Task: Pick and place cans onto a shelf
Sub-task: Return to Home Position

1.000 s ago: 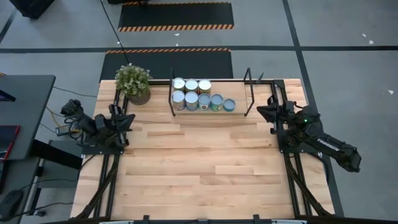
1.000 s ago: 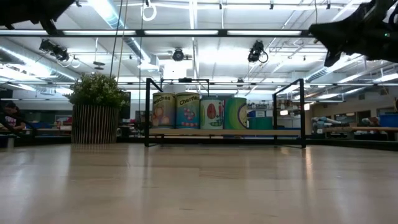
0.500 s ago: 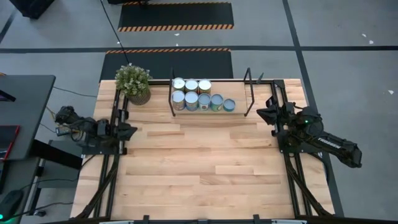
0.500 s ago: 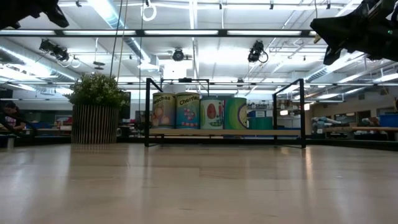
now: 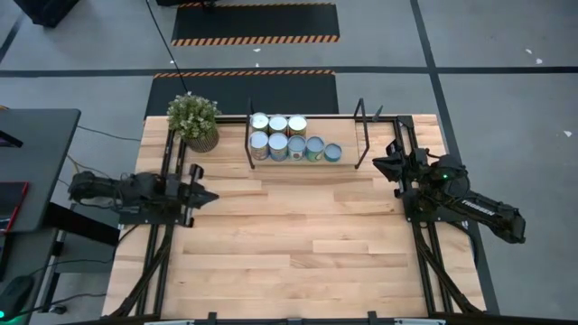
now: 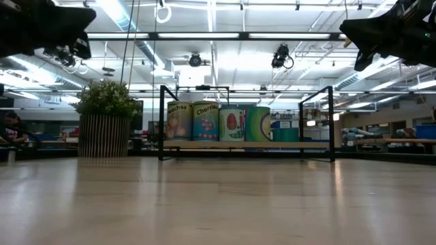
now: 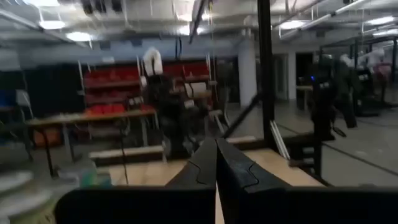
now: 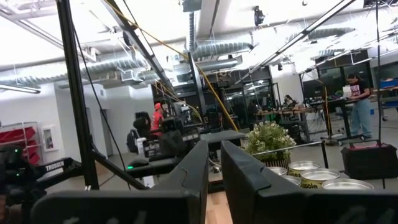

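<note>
Cans (image 5: 287, 135) crowd the left part of the shelf (image 5: 352, 143), which stands at the far edge of the table (image 5: 298, 244). They are packed in two rows. Three white-topped ones are at the back, and a front row runs rightward and ends in a pale blue-grey top. From table height, four tall tins (image 6: 218, 122) stand upright side by side on the wood-coloured board between the black end frames (the two leftmost labels read Peaches and Cherries). They are touching or nearly so, and a shorter teal one sits just beside the green tin at the right. A plant (image 5: 193, 121) in a ribbed pot stands just left of the shelf, apart from it. The left gripper (image 5: 206, 195) hangs over the table's left side, in front of the plant and well apart from the shelf. It points toward the middle, and its fingers (image 7: 202, 165) are pressed together on nothing. The right gripper (image 5: 379, 163) hovers near the shelf's right end frame with its fingers (image 8: 198, 163) a narrow gap apart, holding nothing. Its wrist camera looks past them to the plant and several can tops (image 8: 320, 177).
</note>
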You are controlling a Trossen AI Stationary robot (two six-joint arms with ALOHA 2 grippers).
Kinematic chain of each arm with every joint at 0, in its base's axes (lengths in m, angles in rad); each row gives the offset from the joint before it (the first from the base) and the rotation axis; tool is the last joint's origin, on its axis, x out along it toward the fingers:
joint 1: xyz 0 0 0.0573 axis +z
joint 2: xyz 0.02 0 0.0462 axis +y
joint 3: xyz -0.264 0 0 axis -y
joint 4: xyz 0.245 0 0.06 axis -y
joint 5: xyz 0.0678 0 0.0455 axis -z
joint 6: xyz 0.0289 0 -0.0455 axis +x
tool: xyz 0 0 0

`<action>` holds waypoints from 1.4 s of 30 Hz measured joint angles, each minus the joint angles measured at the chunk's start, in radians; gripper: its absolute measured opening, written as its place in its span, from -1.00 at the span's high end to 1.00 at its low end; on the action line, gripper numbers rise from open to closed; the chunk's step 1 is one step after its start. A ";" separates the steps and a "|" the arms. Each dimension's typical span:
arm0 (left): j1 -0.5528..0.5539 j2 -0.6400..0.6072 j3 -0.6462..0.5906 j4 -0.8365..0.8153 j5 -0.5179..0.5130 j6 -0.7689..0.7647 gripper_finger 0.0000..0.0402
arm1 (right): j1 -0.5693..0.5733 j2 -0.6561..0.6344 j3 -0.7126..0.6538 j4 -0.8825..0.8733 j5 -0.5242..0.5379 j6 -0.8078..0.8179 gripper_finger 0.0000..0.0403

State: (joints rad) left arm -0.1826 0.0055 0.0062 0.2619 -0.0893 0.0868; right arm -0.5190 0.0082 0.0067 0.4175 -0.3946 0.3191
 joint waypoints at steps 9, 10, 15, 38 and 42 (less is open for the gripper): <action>0.047 0.001 0.000 -0.102 -0.007 -0.122 0.96 | 0.000 0.000 0.000 0.000 0.000 0.000 0.75; 0.047 0.001 0.000 -0.120 -0.018 -0.142 0.96 | 0.000 0.000 0.000 0.000 0.000 0.000 0.74; 0.048 0.001 0.000 -0.195 -0.021 -0.377 0.96 | 0.000 0.000 0.000 0.000 0.000 0.000 0.74; 0.048 0.001 0.000 -0.195 -0.022 -0.416 0.95 | 0.000 0.000 0.000 0.000 0.000 0.000 0.75; 0.048 0.001 0.000 -0.195 -0.022 -0.416 0.95 | 0.000 0.000 0.000 0.000 0.000 0.000 0.75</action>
State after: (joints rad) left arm -0.1345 0.0063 0.0063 0.0673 -0.1108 -0.3287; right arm -0.5190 0.0082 0.0067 0.4173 -0.3946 0.3191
